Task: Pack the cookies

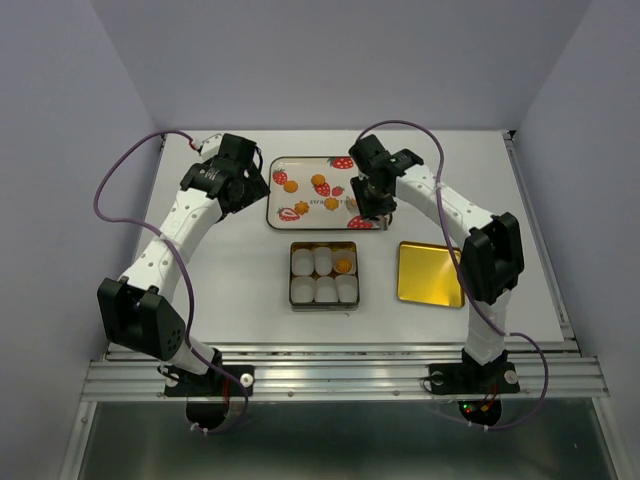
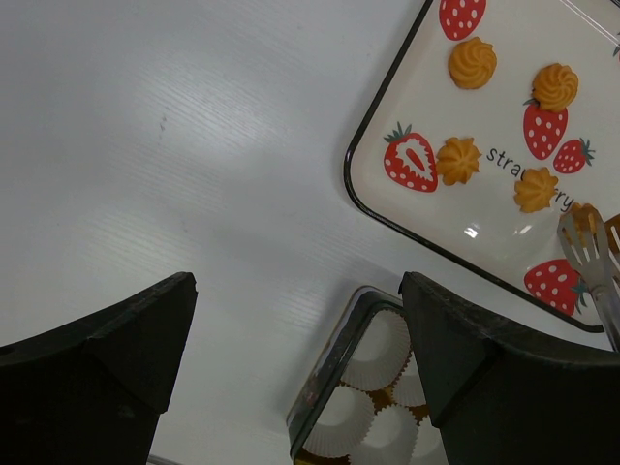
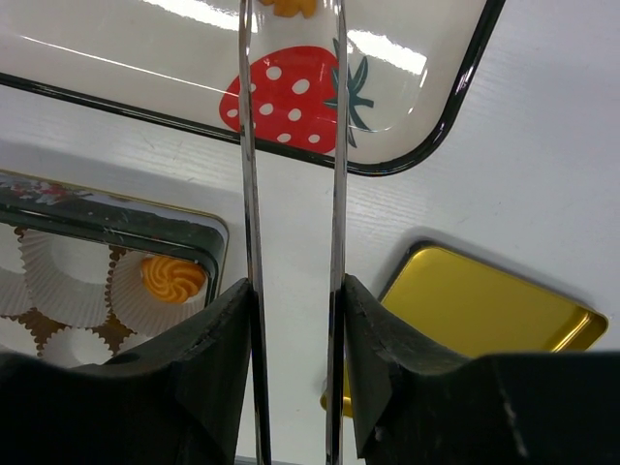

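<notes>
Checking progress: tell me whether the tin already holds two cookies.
No, only one cookie sits in the tin; its other five paper cups show white and empty.

1. Bright, even light falls from above in all views, and the white counter (image 1: 200, 290) looks pale.
2. Shadows are faint and soft-edged.
3. In the right wrist view, white glare streaks the glossy tray (image 3: 436, 87) and the thin metal tongs (image 3: 337, 194).
4. The dark jaws near both wrist lenses look soft and almost without detail.
</notes>
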Controlling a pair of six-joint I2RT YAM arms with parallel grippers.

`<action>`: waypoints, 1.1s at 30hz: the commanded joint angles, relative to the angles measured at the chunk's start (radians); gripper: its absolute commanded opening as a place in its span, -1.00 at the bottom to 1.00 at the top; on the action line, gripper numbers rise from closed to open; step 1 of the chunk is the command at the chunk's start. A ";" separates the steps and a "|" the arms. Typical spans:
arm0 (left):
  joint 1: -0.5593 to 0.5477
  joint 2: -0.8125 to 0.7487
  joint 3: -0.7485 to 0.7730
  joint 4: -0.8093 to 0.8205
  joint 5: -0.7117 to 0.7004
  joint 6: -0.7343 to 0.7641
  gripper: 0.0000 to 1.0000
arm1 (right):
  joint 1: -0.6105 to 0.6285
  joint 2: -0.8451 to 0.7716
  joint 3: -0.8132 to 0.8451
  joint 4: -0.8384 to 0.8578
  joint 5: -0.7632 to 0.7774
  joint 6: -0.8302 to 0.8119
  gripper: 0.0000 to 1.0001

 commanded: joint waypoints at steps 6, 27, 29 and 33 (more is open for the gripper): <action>-0.004 0.000 0.012 -0.006 -0.026 0.003 0.98 | -0.006 -0.014 0.064 0.028 0.040 -0.011 -0.17; -0.002 0.022 0.029 0.016 -0.020 -0.006 0.98 | 0.006 -0.183 0.083 -0.106 -0.074 -0.005 -0.20; -0.002 0.028 0.039 0.020 -0.019 -0.005 0.98 | 0.043 -0.200 0.080 -0.127 -0.080 -0.017 -0.20; -0.002 0.039 0.049 0.027 -0.017 -0.003 0.98 | 0.080 -0.249 0.070 -0.177 -0.120 -0.006 -0.19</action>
